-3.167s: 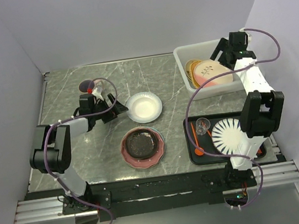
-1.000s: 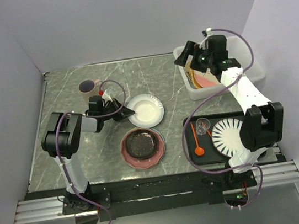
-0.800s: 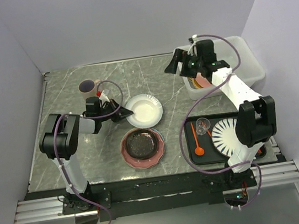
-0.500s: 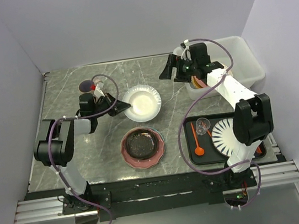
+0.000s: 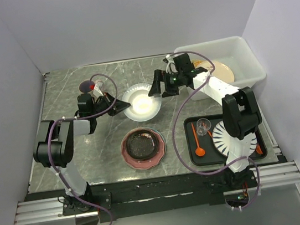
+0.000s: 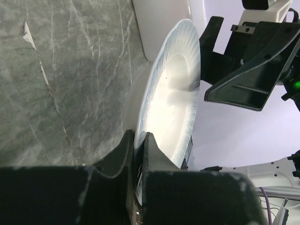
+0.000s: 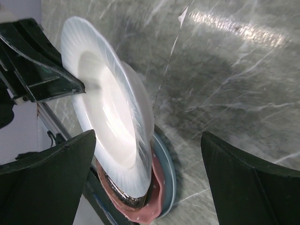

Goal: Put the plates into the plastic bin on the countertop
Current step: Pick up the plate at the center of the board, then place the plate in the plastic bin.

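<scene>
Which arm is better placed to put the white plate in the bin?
Right, probably. The left gripper pinches the white plate by its rim, but the plastic bin sits at the far right, and the open right gripper hovers at the plate's opposite rim.

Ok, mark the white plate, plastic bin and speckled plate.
white plate (image 5: 142, 103): top view, its centre.
plastic bin (image 5: 222, 47): top view, far wall.
black speckled plate (image 5: 141, 143): top view, its centre.
</scene>
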Available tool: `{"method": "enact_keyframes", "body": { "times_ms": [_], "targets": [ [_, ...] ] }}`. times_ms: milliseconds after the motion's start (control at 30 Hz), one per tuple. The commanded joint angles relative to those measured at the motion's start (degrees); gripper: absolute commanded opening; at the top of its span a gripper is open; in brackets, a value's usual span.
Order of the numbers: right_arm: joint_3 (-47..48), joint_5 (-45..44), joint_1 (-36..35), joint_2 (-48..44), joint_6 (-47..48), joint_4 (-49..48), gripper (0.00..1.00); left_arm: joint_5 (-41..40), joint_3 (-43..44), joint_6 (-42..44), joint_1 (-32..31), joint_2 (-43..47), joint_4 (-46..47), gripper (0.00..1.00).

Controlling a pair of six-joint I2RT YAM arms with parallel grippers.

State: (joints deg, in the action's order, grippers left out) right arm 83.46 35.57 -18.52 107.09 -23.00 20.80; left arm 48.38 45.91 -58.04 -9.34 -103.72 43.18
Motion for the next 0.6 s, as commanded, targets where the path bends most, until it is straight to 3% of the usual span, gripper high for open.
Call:
{"method": "enact_keyframes", "body": {
  "times_ms": [0,100,267,300,367,400,467,500,567],
  "targets": [
    [4.0,1.9,-1.0,1.4,1.7,1.0,0.99,3.2,1.0,-1.4,0.1,2.7,5.7,0.01],
    [4.2,2.5,-1.3,2.1,1.7,1.1,0.96,3.5,1.1,-1.4,0.1,2.7,5.6,0.01],
    [4.2,3.4,-1.4,2.8,1.4,0.6,0.8,3.3,1.0,-1.1,0.1,2.7,5.3,0.01],
    [4.4,3.4,-1.4,3.0,1.2,0.6,0.69,3.5,1.0,-1.1,0.1,2.6,5.3,0.01],
    [4.5,4.0,-1.4,3.6,1.1,0.6,0.63,3.5,1.0,-0.8,0.1,2.7,5.0,0.01],
    [4.5,4.1,-1.5,3.7,0.9,0.5,0.51,3.3,1.0,-0.7,0.1,2.9,4.7,0.01],
    [4.2,4.2,-1.4,4.0,0.7,-0.1,0.41,3.3,0.9,-0.1,0.1,3.2,4.1,0.01],
    [3.8,4.4,-1.5,4.0,0.6,-0.2,0.27,3.1,0.9,0.3,0.1,3.3,3.1,0.01],
    [3.5,4.5,-1.4,4.0,0.3,-0.9,0.17,2.8,1.2,1.3,0.2,3.7,2.1,0.01]
  ]
}}
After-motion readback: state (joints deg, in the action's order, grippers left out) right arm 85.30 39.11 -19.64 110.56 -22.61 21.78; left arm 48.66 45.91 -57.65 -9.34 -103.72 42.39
